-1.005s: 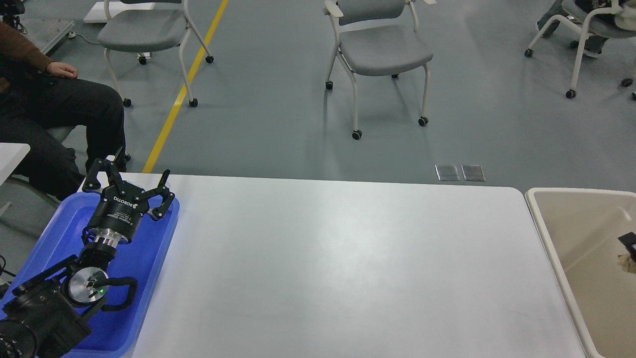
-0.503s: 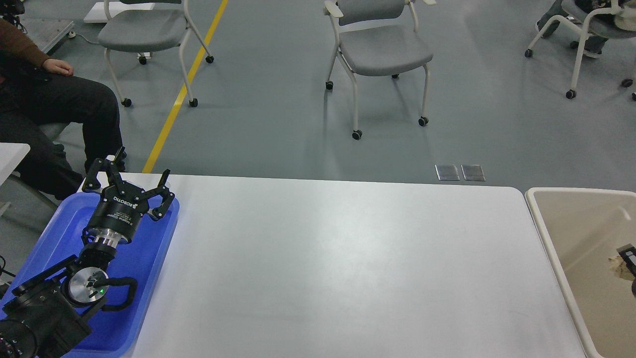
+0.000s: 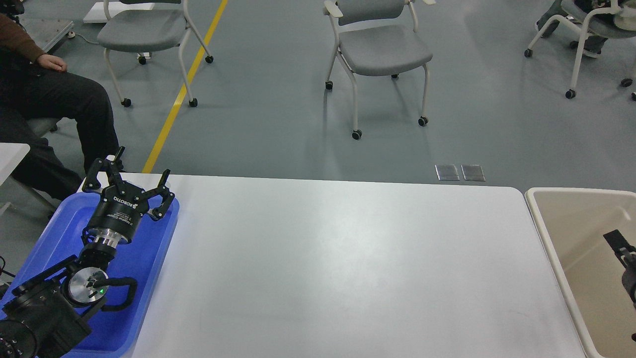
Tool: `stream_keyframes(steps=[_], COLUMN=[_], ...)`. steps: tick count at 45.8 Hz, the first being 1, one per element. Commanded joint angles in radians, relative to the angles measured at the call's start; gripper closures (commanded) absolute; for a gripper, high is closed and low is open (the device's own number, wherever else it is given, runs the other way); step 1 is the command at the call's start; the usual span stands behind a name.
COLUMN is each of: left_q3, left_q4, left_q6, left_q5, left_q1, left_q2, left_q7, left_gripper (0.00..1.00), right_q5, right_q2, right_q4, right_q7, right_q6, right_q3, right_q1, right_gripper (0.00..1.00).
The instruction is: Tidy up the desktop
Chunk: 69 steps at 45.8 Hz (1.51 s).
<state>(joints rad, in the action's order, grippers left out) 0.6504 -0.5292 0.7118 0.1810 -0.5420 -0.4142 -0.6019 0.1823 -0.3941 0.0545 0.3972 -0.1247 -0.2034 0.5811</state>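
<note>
A: How are the jaws of the left gripper (image 3: 130, 174) shown?

B: They are shown spread apart, with nothing held between them. The gripper is seen raised over the far end of the blue tray (image 3: 59, 233), its fingers pointing away from the viewer toward the far left corner of the counter.

A: And the right gripper (image 3: 621, 248)?

B: Only a dark part of it is seen at the right edge, over the beige bin (image 3: 546, 223). Whether its jaws are apart or together cannot be told.

A: Where is the desktop (image 3: 348, 268) placed?

B: The white counter is shown filling the middle of the view, between the tray at its left end and the bin just beside its right end. Its glossy surface is marked by soft reflections.

A: What is depicted beyond it?

B: A grey floor is shown, with a yellow line (image 3: 184, 89), grey chairs (image 3: 382, 49) on castors and a seated person (image 3: 49, 104) at far left.
</note>
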Motion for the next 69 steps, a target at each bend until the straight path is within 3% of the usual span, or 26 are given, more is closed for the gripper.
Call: stream_keyframes(steps=[1, 20, 31, 40, 49, 55, 69], left_q3=[0.0, 0.0, 0.0, 0.0, 0.0, 0.0, 0.0], left_q4=[0.0, -0.002, 0.0, 0.0, 0.0, 0.0, 0.0], left_q6=[0.0, 0.0, 0.0, 0.0, 0.0, 0.0, 0.0], left_q5=[0.0, 0.0, 0.0, 0.0, 0.0, 0.0, 0.0], left_q1=[0.001, -0.001, 0.001, -0.001, 0.001, 0.001, 0.001], left_q2=[0.0, 0.0, 0.0, 0.0, 0.0, 0.0, 0.0], left_q7=[-0.001, -0.001, 0.001, -0.001, 0.001, 0.001, 0.001], left_gripper=[0.02, 0.02, 0.02, 0.02, 0.02, 0.02, 0.02], right_q5=[-0.001, -0.001, -0.001, -0.003, 0.0, 0.013, 0.019], right_q2=[0.001, -0.112, -0.135, -0.178, -0.282, -0.371, -0.338], right_q4=[-0.005, -0.001, -0.024, -0.148, -0.451, -0.695, -0.9], right_q7=[-0.001, -0.001, -0.003, -0.003, -0.001, 0.009, 0.012], right_q6=[0.014, 0.312, 0.32, 0.298, 0.244, 0.247, 0.257], right_q3=[0.088, 0.401, 0.409, 0.493, 0.671, 0.713, 0.947], right_q1=[0.094, 0.425, 0.606, 0.68, 0.66, 0.548, 0.247], right_gripper=[0.0, 0.0, 0.0, 0.0, 0.0, 0.0, 0.0])
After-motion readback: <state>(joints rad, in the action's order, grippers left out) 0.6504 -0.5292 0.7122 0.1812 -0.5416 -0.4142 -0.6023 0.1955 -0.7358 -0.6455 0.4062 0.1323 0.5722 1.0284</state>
